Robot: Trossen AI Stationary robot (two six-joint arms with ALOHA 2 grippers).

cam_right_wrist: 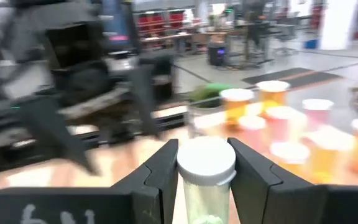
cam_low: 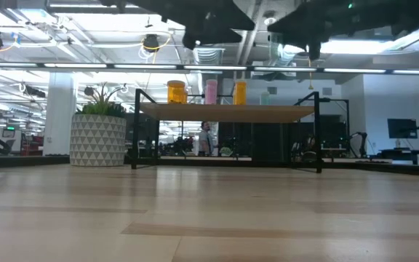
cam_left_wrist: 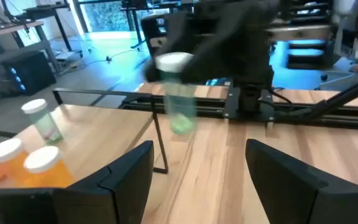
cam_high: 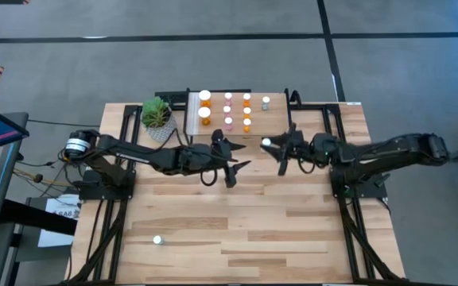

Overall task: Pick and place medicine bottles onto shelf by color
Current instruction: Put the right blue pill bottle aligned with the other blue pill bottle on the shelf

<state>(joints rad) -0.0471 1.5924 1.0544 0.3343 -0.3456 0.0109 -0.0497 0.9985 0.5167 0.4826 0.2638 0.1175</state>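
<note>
1. The right gripper (cam_right_wrist: 204,180) is holding a green-teal bottle (cam_right_wrist: 205,180) with a white cap between its two fingers, above the table (cam_high: 253,230) just in front of the shelf (cam_high: 277,119).
2. The left gripper (cam_left_wrist: 197,180) is standing open with nothing between its fingers — it is hovering near the right one.
3. Orange and pink bottles (cam_high: 227,111) are standing in rows on the shelf, and one green-teal bottle (cam_high: 265,102) is standing apart from them.
4. One more bottle (cam_high: 157,239) is standing alone on the table — near its front edge.
</note>
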